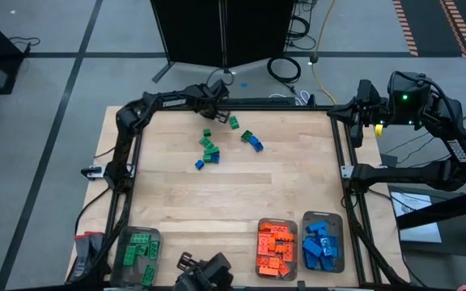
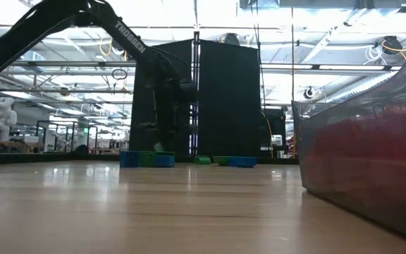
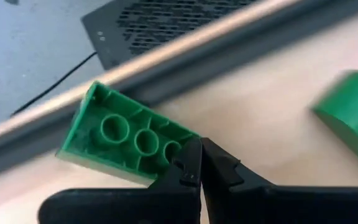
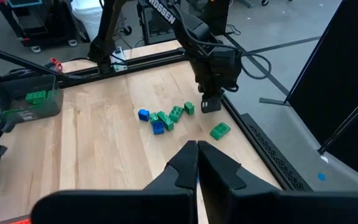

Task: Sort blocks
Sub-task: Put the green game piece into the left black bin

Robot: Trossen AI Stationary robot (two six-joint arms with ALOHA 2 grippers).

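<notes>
Left claw (image 3: pixel 199 163) is pinched tight on a green block (image 3: pixel 124 138), lifted near the bench's far edge (image 1: pixel 241 111).

The brand name "TROSSEN" is printed in white capitals along the left arm (image 2: pixel 129 39); no other text can be read.

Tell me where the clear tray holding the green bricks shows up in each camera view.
High view: the green-brick tray sits at the picture's bottom left.
Low view: not in it.
Left wrist view: not in it.
Right wrist view: the tray is at the left edge.
Shared landmark: the loose bricks mid-table, at least partly visible in every view.
</notes>
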